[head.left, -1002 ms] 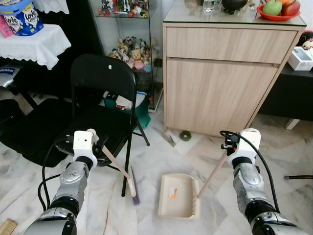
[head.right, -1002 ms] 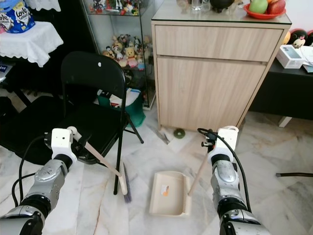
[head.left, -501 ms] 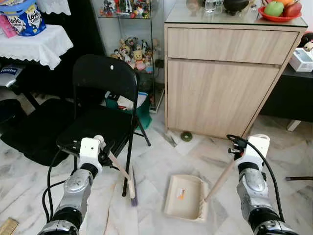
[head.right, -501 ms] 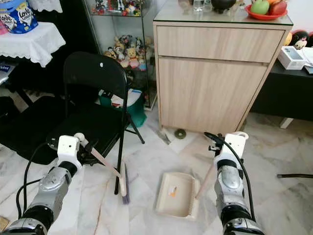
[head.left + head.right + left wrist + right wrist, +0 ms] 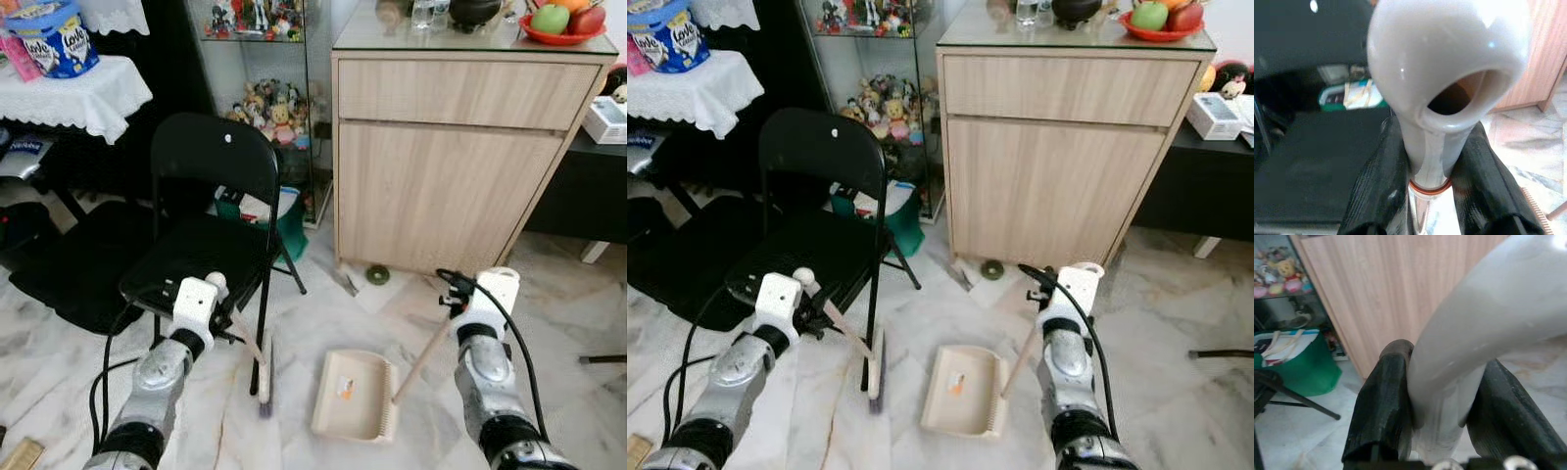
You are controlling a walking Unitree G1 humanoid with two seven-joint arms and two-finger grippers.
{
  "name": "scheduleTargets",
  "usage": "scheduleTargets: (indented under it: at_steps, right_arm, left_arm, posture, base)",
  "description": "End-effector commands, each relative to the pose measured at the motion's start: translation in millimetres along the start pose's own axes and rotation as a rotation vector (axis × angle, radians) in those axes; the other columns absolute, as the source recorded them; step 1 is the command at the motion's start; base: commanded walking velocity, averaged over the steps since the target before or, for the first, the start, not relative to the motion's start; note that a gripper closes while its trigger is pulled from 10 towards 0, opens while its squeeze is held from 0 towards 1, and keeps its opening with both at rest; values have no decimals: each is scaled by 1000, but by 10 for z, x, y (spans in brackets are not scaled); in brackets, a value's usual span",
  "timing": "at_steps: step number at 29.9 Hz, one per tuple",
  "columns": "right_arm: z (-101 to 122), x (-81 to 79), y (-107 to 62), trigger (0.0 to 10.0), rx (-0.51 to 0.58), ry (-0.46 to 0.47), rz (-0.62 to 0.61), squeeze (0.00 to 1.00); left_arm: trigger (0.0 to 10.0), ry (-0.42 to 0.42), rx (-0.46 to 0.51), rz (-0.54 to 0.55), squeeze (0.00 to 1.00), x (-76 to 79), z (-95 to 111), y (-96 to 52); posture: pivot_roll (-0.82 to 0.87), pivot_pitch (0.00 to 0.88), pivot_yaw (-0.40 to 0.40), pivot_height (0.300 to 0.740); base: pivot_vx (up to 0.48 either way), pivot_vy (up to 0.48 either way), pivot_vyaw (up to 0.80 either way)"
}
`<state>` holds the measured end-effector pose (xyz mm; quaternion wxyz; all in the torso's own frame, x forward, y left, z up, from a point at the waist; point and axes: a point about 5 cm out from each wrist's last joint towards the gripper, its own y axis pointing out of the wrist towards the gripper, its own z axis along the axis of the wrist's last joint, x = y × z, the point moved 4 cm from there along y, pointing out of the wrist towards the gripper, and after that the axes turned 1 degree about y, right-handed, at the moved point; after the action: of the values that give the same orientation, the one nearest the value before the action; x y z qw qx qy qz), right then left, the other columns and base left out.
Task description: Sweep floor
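A short broom with a cream handle rests its bristles (image 5: 263,377) on the marble floor beside the chair leg. My left gripper (image 5: 223,320) is shut on the handle's upper end (image 5: 1444,73), one black finger (image 5: 1376,196) on each side. A cream dustpan (image 5: 353,395) lies flat on the floor to the right of the bristles, with an orange scrap (image 5: 345,389) inside. Its long handle (image 5: 421,354) slants up to my right gripper (image 5: 454,298), which is shut on the handle's curved top (image 5: 1474,333).
A black folding chair (image 5: 211,176) stands just left of the broom. A wooden cabinet (image 5: 441,186) is behind the dustpan, with a small dark round object (image 5: 377,275) at its foot. A glass toy shelf (image 5: 265,108), green bag (image 5: 286,220) and cloth-covered table (image 5: 78,93) are further back.
The right gripper has drawn the dustpan a little to the left, closer to the broom. The left gripper edged right along with the broom handle; the bristles moved a little left, closer to the chair leg.
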<state>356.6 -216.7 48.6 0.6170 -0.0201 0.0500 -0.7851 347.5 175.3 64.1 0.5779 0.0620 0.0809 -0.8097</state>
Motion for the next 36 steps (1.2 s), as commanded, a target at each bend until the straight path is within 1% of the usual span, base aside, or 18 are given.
scheduleTargets:
  at_steps: [1,3,4,5,6,7,10,13,16,21,22,23,24,25,26,28,31,36]
  right_arm:
    - [139,-99,56,10000,43,11,17,0]
    - [162,-138,71,10000,47,9,20,0]
    - [172,-169,78,10000,49,17,25,0]
    - [172,-169,78,10000,49,17,25,0]
    - [174,-185,81,10000,48,17,30,0]
    - [179,-209,84,10000,48,18,37,0]
    - [186,-219,86,10000,49,20,43,0]
    - [178,-200,81,10000,49,19,42,0]
    - [142,-138,48,10000,48,16,28,0]
    - [144,-75,33,10000,56,17,18,0]
    - [144,-34,27,10000,59,19,9,0]
    - [143,60,3,10000,69,13,-17,0]
    - [143,60,3,10000,69,13,-17,0]
    - [121,143,-32,10000,74,11,-43,0]
    - [121,143,-32,10000,74,11,-43,0]
    - [31,220,-99,10000,59,16,-80,0]
    - [-37,149,-135,10000,42,6,-64,0]
    - [-16,41,-133,10000,44,6,-36,0]
  left_arm:
    - [10000,72,45,-1,0,-118,151,-5]
    - [10000,67,37,32,0,-187,136,-5]
    - [10000,47,26,79,0,-245,107,3]
    - [10000,47,26,79,0,-245,107,3]
    - [10000,16,24,106,0,-267,97,14]
    - [10000,-37,22,141,0,-281,81,33]
    - [10000,-94,6,155,0,-237,35,60]
    - [10000,-111,-1,143,0,-173,2,57]
    - [10000,-107,-21,121,0,-74,-67,33]
    - [10000,-105,-24,110,0,-13,-68,64]
    - [10000,-106,-23,103,0,20,-63,86]
    - [10000,-106,-20,82,0,94,-41,139]
    - [10000,-106,-20,82,0,94,-41,139]
    - [10000,-111,-21,61,0,160,-29,178]
    - [10000,-111,-21,61,0,160,-29,178]
    - [10000,-96,-26,27,0,248,-17,216]
    - [10000,-87,-22,30,0,237,8,236]
    - [10000,-87,-25,59,0,168,-17,212]
  posture:
    - [8,0,105,740]
    - [13,0,102,740]
    - [15,0,96,740]
    - [15,0,96,740]
    - [12,0,90,740]
    - [11,0,85,740]
    - [11,0,79,740]
    - [3,0,78,740]
    - [-16,0,71,740]
    - [-36,0,64,740]
    - [-52,0,68,740]
    - [-80,0,87,740]
    - [-80,0,87,740]
    - [-95,0,100,740]
    - [-95,0,100,740]
    - [-101,0,110,740]
    - [-110,0,116,740]
    - [-122,0,93,740]
  base:
    - [0,0,0]
    - [0,0,0]
    - [0,0,0]
    - [0,0,0]
    - [0,0,0]
    - [0,0,0]
    - [0,0,0]
    - [0,0,0]
    - [0,0,0]
    - [0,0,0]
    - [0,0,0]
    - [0,0,0]
    - [0,0,0]
    - [0,0,0]
    - [0,0,0]
    - [0,0,0]
    - [0,0,0]
    - [0,0,0]
